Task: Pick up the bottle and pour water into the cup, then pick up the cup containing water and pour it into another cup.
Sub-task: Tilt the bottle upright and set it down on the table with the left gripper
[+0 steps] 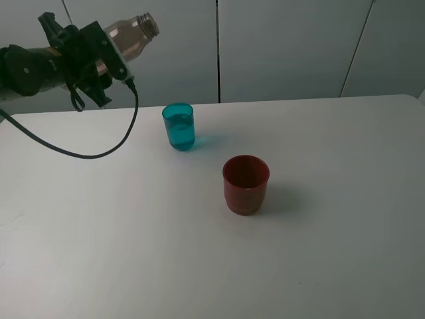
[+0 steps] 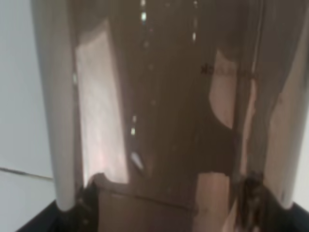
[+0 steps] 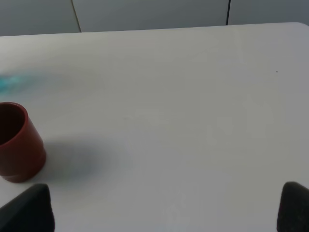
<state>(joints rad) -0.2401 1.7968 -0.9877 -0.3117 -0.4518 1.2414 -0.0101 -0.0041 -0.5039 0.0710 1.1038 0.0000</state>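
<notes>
Left gripper clamps the smooth tinted bottle, tilted above the matte white table's far-left corner. Translucent teal cup, squat red cup mid-table. Right gripper gapes, empty. Grey panelled wall behind.

Teal cup — red cup — brownish bottle
</notes>
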